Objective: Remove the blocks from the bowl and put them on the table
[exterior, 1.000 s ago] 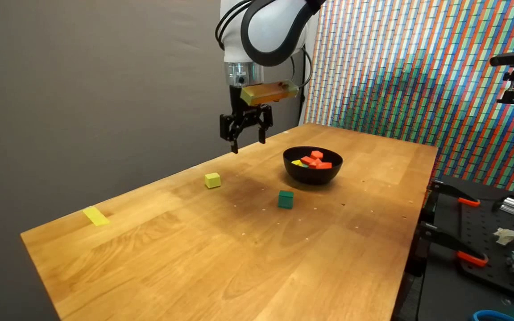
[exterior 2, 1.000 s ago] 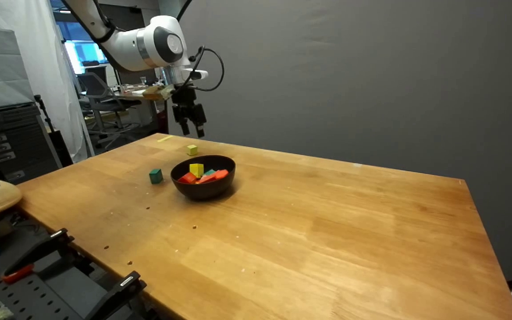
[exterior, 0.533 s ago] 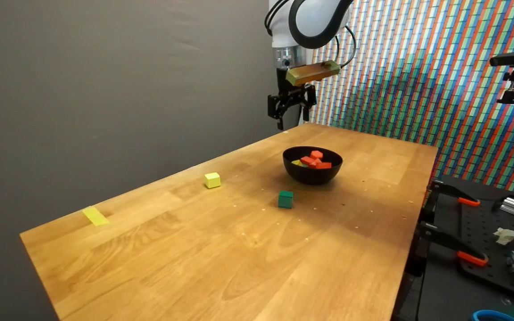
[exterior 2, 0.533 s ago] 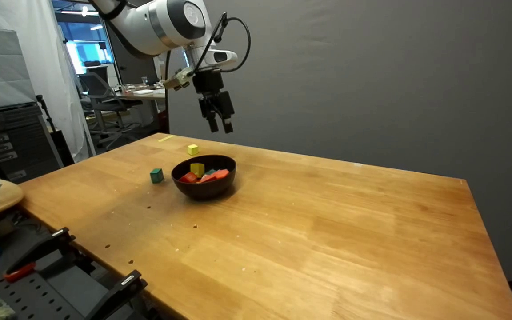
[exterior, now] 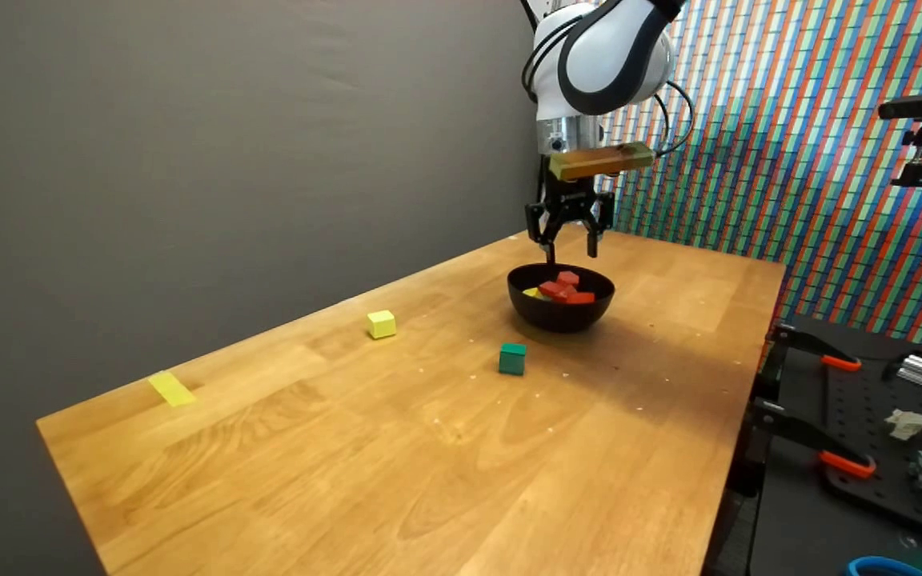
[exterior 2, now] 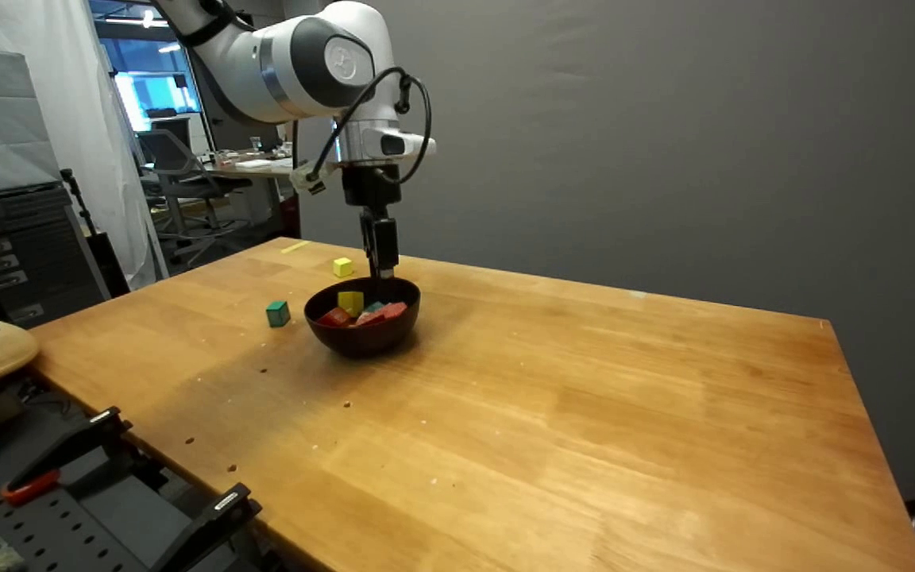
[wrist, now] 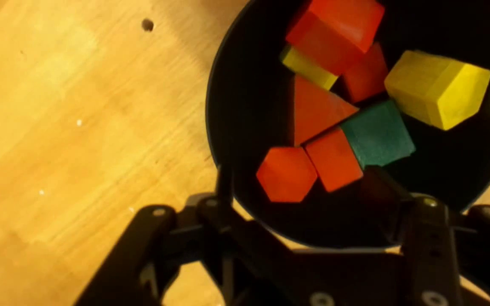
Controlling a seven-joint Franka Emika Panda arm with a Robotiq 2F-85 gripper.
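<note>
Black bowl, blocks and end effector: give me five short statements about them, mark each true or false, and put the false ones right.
A yellow block and a green block lie on the table, outside the bowl. True.
The bowl lies on its side. False: it stands upright.
A block is being gripped. False: the end effector is open and holds nothing.
Several red blocks lie in the bowl. True.
Everything in the bowl is red. False: yellow pieces and a green piece lie there too.

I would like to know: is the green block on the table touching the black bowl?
Apart. In an exterior view, the wood of the table shows plainly between the green block and the bowl.
</note>
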